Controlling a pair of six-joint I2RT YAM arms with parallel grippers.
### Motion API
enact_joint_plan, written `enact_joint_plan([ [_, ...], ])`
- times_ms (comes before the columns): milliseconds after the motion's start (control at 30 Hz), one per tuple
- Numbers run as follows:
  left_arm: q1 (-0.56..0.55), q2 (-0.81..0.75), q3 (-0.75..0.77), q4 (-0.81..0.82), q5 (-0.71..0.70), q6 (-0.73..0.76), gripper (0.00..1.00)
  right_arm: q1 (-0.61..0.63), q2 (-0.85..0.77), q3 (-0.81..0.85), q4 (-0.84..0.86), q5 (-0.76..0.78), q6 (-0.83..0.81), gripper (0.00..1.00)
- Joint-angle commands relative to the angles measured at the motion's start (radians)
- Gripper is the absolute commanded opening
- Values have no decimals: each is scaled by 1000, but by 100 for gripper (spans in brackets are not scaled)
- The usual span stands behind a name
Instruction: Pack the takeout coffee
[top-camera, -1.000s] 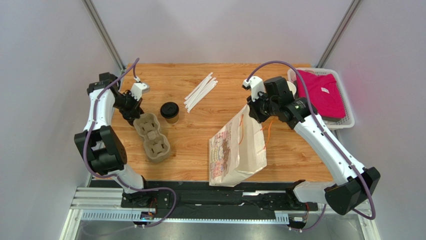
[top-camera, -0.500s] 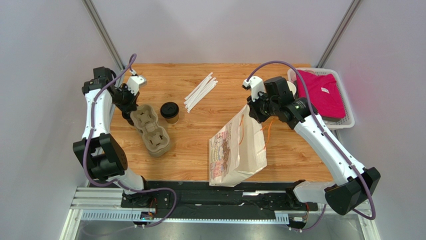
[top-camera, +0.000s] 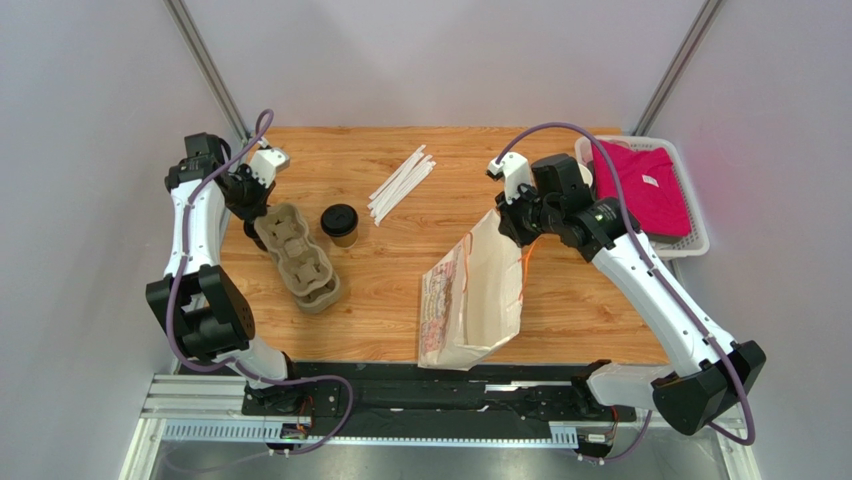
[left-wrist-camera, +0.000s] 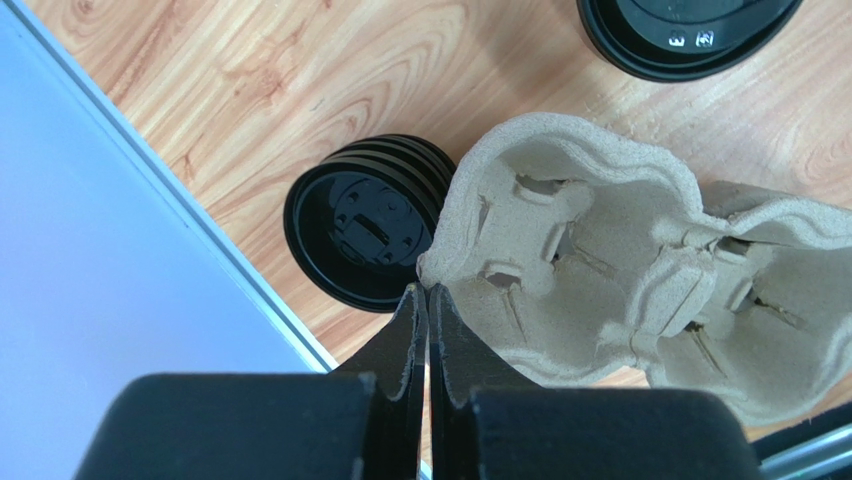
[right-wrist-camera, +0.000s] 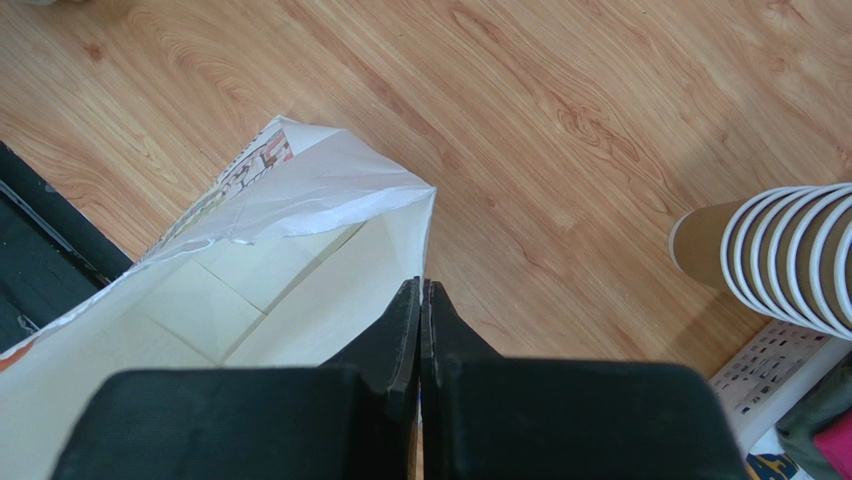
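My left gripper (left-wrist-camera: 427, 290) is pinched tight on the rim of the tray (left-wrist-camera: 600, 240), and my right gripper (right-wrist-camera: 420, 287) clamps the top edge of the bag (right-wrist-camera: 300, 200). The coffee (top-camera: 340, 223) stands upright well left of the bag, with the tray just beyond it.

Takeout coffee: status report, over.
Left gripper shut on grey-brown pulp cup tray. Right gripper shut on white paper bag rim. Black-lidded kraft paper cup stands unpacked beside tray.
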Motion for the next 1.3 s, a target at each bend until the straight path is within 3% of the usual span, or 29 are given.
enact_joint_plan([
  [0, 6, -28, -2, 54, 23, -14, 0, 3, -32, 1, -3, -9, -7, 0],
  [333, 9, 54, 9, 47, -44, -7, 2, 3, -26, 0, -1, -17, -12, 0],
  [567, 21, 144, 84, 1, -8, -16, 29, 3, -29, -2, 2, -18, -14, 0],
  [667, 31, 181, 143, -59, 32, -20, 43, 3, -32, 0, 2, -15, -14, 0],
  [700, 32, 189, 154, -83, 44, -19, 53, 3, -32, -2, 2, -15, -15, 0],
  [800, 32, 212, 182, -119, 66, -8, 59, 3, -31, -3, 2, -15, -14, 0],
  [1267, 35, 284, 208, -159, 64, -10, 58, 5, -26, 0, 5, -14, -18, 0],
])
